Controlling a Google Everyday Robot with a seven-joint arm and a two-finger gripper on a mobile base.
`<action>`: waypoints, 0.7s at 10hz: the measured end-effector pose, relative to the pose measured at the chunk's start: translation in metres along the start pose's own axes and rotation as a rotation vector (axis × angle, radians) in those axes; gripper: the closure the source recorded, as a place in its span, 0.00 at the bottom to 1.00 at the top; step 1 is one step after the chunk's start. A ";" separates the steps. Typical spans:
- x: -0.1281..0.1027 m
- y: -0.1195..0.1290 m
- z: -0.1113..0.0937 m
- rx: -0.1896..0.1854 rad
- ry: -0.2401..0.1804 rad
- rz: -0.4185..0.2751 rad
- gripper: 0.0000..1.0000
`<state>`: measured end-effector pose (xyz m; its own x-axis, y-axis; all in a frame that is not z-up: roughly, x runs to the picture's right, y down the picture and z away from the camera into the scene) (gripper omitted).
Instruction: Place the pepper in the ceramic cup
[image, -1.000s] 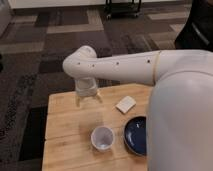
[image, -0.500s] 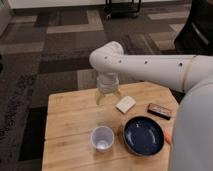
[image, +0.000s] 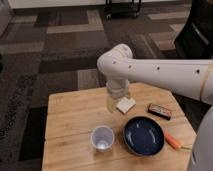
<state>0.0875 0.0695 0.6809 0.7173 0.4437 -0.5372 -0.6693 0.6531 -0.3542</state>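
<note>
The pepper (image: 172, 141), slim and orange-red, lies on the wooden table (image: 70, 120) near its front right corner, just right of a wide dark blue dish (image: 144, 135). The white ceramic cup (image: 102, 137) stands upright left of the dish, with nothing in it. My gripper (image: 117, 102) hangs pointing down over the back middle of the table, beside a small white square object (image: 125, 104). It is open and holds nothing. It is well apart from both the pepper and the cup.
A dark rectangular bar with a red top (image: 159, 110) lies at the back right of the table. My white arm (image: 165, 72) reaches in from the right above the table. Patterned carpet surrounds the table, and a dark cart (image: 122, 7) stands far behind.
The gripper has swung from the table's back left toward the back middle. My arm has shifted, bringing the dark bar and then the pepper into sight.
</note>
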 end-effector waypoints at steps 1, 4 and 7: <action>0.003 -0.002 0.000 0.012 0.006 -0.018 0.35; 0.002 -0.001 0.000 0.011 0.005 -0.019 0.35; 0.002 -0.001 0.000 0.012 0.005 -0.019 0.35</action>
<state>0.0895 0.0694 0.6800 0.7288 0.4280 -0.5344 -0.6533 0.6684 -0.3556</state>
